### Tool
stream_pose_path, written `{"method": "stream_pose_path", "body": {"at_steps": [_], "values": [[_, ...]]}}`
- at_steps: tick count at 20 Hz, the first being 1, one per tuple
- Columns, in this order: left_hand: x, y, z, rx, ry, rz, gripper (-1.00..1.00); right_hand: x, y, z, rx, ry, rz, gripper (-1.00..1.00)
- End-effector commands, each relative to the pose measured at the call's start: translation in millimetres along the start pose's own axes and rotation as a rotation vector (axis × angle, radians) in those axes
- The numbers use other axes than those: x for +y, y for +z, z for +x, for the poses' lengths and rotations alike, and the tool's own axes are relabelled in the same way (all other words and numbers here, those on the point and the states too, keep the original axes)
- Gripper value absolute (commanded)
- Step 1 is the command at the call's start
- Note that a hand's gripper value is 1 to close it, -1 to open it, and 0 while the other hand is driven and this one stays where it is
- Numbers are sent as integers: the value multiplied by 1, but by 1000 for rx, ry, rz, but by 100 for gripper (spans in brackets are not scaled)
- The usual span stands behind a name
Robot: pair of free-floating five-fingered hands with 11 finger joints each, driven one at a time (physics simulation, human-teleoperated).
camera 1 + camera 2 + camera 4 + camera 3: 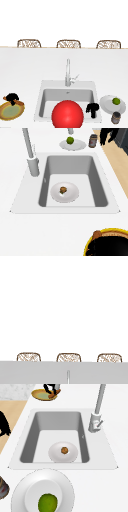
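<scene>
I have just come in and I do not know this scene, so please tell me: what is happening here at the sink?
The left hand is at a brown object on the rim of the yellow-rimmed plate, left of the grey sink. The right hand hangs at the sink's right front edge, holding nothing, beside the white plate with a green fruit and a dark jar. In the basin lies a white dish with a small brown item.

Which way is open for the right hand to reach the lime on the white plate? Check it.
Probably yes: the right hand hangs beside the white plate, and the lime lies uncovered on top. The jar stands nearer the front, off that path.
</scene>
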Motion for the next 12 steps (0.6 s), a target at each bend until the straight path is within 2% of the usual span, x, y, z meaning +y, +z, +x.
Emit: {"method": "stream_pose_path", "body": {"at_steps": [1,5,8,10,12], "values": [[-7,3,-5,-2,55,12,100,0,0,0,0,0,0,0],[-1,3,-5,-24,-13,21,100,0,0,0,0,0,0,0],[8,-1,-3,-41,-108,12,100,0,0,0,0,0,0,0],[12,-3,-2,-37,-119,6,100,0,0,0,0,0,0,0],[20,-4,1,-38,-112,-7,100,0,0,0,0,0,0,0]]}}
